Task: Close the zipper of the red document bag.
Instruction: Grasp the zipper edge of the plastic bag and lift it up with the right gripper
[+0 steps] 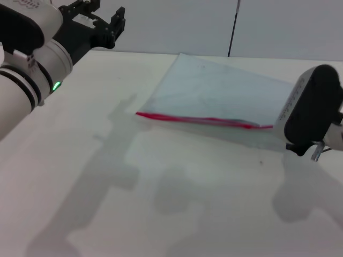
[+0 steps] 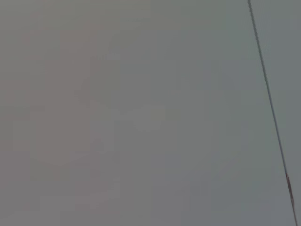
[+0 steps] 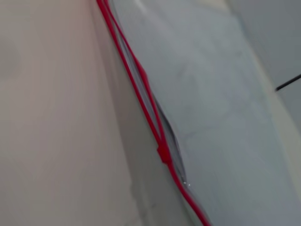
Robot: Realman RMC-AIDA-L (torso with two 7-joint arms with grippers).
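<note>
The red document bag (image 1: 214, 91) lies on the white table (image 1: 161, 203), toward the far right. Its zipper (image 1: 203, 120) runs as a thin red strip along the bag's near long edge. In the right wrist view the zipper (image 3: 163, 153) shows two red tracks standing apart along one stretch and joining at a small red slider; beside them is the bag (image 3: 211, 94). My right gripper holds up the bag's right end, its fingers hidden. My left gripper (image 1: 102, 21) is raised at the far left, open and empty, well away from the bag.
A grey wall (image 1: 177, 24) with a dark vertical seam (image 1: 233, 27) stands behind the table's far edge. The left wrist view shows only that wall and a dark seam (image 2: 268, 89). Arm shadows fall on the near tabletop.
</note>
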